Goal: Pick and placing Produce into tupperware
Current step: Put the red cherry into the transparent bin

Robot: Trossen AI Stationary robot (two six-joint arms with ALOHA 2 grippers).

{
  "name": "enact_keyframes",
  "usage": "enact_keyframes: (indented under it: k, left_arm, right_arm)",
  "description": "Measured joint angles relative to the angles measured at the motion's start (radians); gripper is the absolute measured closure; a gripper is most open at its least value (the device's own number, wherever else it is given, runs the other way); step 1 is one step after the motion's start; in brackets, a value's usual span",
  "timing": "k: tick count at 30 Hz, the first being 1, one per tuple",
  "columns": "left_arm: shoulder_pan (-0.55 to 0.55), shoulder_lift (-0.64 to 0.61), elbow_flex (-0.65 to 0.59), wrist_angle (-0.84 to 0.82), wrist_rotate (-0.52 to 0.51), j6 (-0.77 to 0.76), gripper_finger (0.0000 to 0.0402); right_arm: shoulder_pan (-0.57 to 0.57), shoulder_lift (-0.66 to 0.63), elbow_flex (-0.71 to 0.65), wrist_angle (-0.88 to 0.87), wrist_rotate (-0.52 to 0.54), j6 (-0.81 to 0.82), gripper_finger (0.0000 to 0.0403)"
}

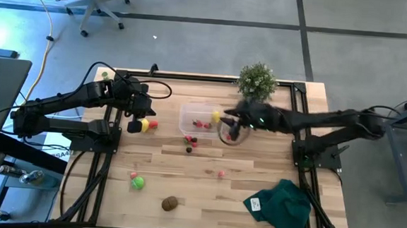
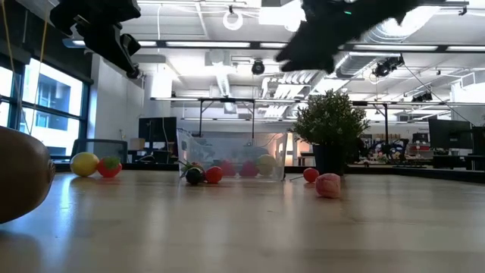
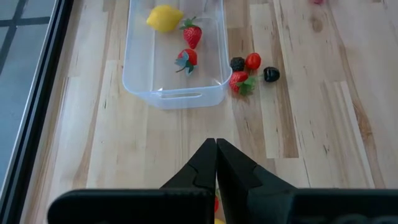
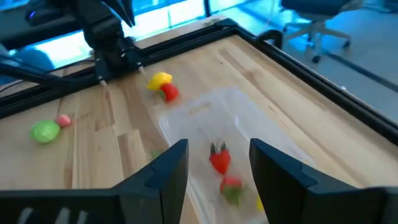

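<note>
Right gripper seen empty above tupperware, fingers apart; strawberry below; next produce pick required.

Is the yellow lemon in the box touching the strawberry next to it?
Apart. The left wrist view shows a thin strip of clear container floor between the lemon and the strawberry.

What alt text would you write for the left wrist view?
A clear container on a wooden table holds a lemon and two strawberries. A few small berries lie beside it, and the shut left gripper points toward it.
</note>
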Motion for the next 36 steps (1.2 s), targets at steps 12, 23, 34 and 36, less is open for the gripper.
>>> enact_keyframes:
  k: [12,23,34,36]
  left_arm:
    - [0.000,0.000,0.000,0.000,0.000,0.000,0.0399]
    - [0.000,0.000,0.000,0.000,0.000,0.000,0.0399]
    - [0.000,0.000,0.000,0.000,0.000,0.000,0.0399]
    - [0.000,0.000,0.000,0.000,0.000,0.000,0.0399]
  right_arm:
    - [0.169,-0.066,-0.371,0.220,0.253,0.087,0.0210]
    - [0.182,0.152,-0.390,0.331,0.255,0.119,0.0174]
    - [0.182,0.387,-0.387,0.574,0.225,0.126,0.0174]
    - [0.182,0.413,-0.378,0.579,0.223,0.127,0.0174]
